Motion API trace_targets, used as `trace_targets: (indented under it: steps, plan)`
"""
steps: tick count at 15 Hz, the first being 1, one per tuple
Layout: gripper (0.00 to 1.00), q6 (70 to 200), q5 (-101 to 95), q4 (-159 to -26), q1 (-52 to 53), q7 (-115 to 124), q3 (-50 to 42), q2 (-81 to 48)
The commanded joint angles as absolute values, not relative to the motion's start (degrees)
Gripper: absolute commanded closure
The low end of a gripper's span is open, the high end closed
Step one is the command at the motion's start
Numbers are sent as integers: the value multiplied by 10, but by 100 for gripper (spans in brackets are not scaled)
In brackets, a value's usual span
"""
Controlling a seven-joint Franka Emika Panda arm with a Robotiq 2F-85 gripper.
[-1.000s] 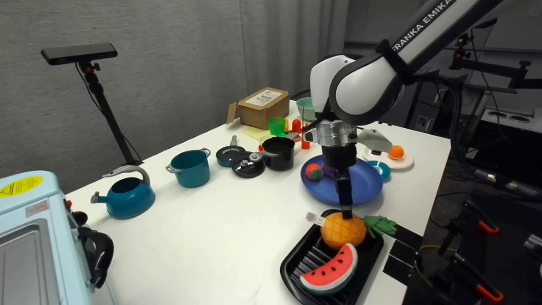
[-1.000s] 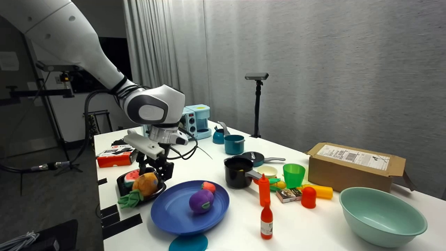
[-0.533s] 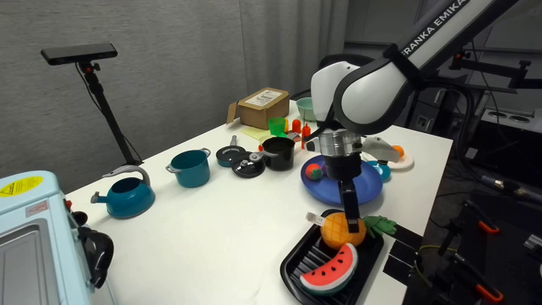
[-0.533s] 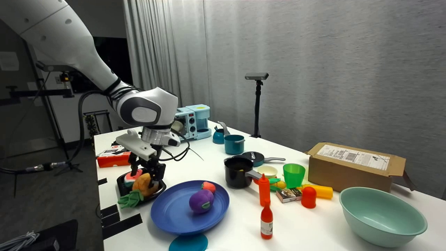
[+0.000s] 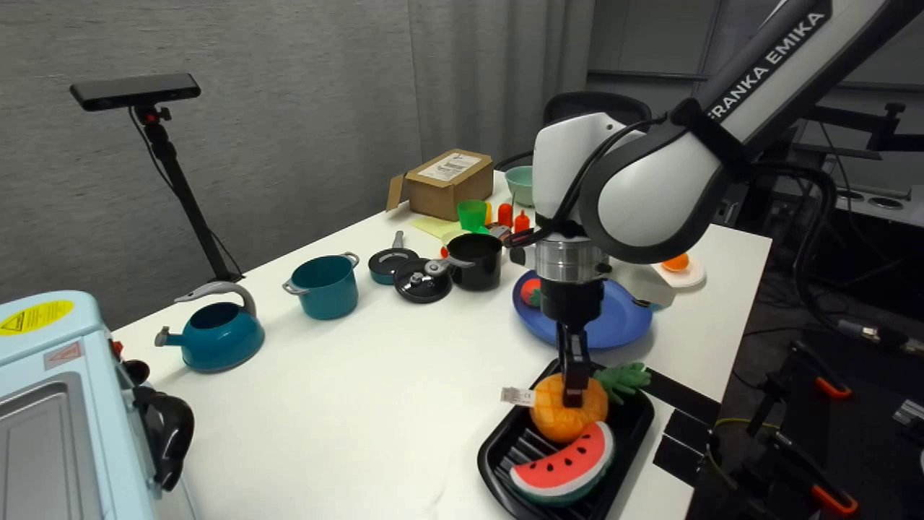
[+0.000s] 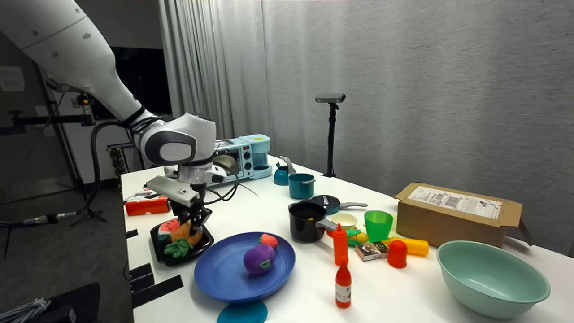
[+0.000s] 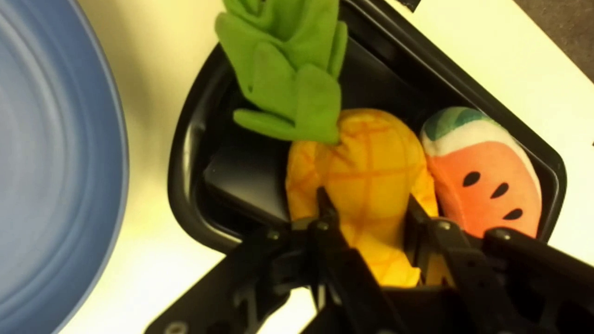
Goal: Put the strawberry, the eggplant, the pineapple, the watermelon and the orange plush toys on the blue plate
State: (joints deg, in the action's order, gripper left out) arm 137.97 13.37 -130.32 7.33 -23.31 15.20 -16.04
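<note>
The orange-yellow pineapple (image 7: 371, 153) with green leaves lies in the black tray (image 7: 380, 79). My gripper (image 7: 366, 199) has its fingers on either side of the pineapple, pressing into the plush, which bulges outside them. Touching its side is the watermelon (image 7: 487, 185), red face up, also in the tray. On the blue plate (image 6: 219, 269) rest the strawberry (image 6: 268, 241) and the purple eggplant (image 6: 259, 259). The orange (image 5: 676, 261) sits on a white plate (image 5: 693, 276) behind the blue plate in an exterior view.
The blue plate's rim stands close beside the tray. A black pot (image 6: 307, 222), red bottles (image 6: 343, 287), a green cup (image 6: 378, 225) and a mint bowl (image 6: 493, 278) stand beyond the plate. A teal pot (image 5: 325, 287) and kettle (image 5: 221, 336) are farther along the table.
My gripper has come down onto the pineapple and its fingers have drawn together around it. The pineapple has shifted and turned slightly, its leaves now further over the tray.
</note>
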Motion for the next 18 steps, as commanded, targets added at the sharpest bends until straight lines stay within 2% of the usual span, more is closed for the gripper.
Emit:
trace_targets:
  steps: [1,2,5,6,9,15,18]
  plan:
    - [95,1416,137,-1306,74,-232,158,-160]
    - [98,1417,131,-1299,74,-230,156,-159]
    - [97,1383,98,-1294,60,-229,133,-122]
    - [99,1396,92,-1292,56,-224,124,-112]
    - [97,1410,62,-1269,43,-191,84,-96]
    - [97,1399,-69,-1238,35,-90,18,-115]
    - [97,1388,-44,-1253,26,-109,24,-131]
